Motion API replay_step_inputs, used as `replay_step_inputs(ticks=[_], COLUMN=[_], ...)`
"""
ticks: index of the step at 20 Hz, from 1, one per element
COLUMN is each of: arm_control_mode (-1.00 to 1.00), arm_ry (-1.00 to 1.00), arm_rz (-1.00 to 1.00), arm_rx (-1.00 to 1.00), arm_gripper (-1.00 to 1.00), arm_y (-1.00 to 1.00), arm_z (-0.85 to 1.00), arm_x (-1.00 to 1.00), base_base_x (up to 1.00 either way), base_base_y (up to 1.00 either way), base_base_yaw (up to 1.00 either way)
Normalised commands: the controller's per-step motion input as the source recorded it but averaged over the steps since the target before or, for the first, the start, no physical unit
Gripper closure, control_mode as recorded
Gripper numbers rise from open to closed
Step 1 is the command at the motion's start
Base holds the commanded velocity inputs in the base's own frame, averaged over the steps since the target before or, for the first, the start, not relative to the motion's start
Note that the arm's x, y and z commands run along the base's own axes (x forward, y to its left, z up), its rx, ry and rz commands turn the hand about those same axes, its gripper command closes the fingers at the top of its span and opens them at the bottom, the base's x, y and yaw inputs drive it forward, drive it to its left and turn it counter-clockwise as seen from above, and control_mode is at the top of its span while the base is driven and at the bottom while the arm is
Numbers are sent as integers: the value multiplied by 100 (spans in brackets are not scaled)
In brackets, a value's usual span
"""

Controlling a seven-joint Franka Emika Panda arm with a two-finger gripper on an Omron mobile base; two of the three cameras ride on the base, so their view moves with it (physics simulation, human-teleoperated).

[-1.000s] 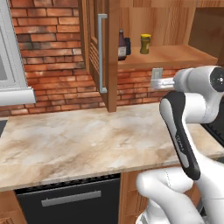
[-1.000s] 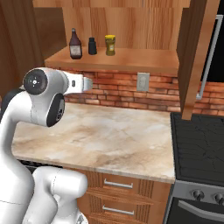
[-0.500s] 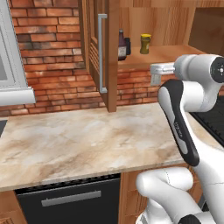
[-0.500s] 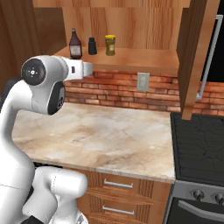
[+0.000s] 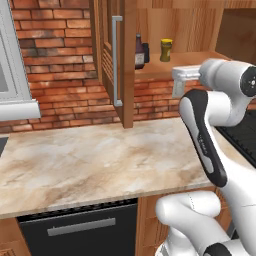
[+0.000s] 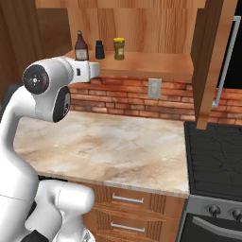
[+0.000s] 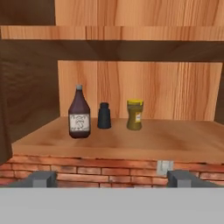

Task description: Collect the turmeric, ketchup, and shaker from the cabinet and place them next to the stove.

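Cabinet (image 7: 131, 144) shelf ahead; gripper (image 7: 111, 179) wide open, holding nothing.

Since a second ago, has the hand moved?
Yes. The hand has risen toward the cabinet shelf, from the brick wall's level up to the shelf's edge.

Red brick wall (image 5: 65, 75), marbled beige counter (image 5: 95, 165)

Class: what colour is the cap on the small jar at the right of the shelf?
Yellow, on the small ochre jar; clearest in the hand view.
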Motion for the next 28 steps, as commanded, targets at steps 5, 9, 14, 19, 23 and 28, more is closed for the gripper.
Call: replay_step_inputs(ticks=[5, 9, 14, 19, 23, 28], arm_control_mode=[-100, -100, -100, -100, -100, -100], arm_ry=[-4, -1, -3, -1, 0, 0], arm_rz=[0, 0, 0, 0, 0, 0], arm_rx=[0, 0, 0, 0, 0, 0], arm_gripper=[-100, -100, -100, -100, -100, -100], arm_y=[2, 0, 0, 0, 7, 15], arm_z=[11, 4, 8, 22, 19, 7], arm_x=[9, 1, 1, 21, 34, 36], base_base_x=[0, 0, 0, 0, 0, 0], base_base_y=[0, 0, 0, 0, 0, 0], base_base_yaw=[0, 0, 0, 0, 0, 0])
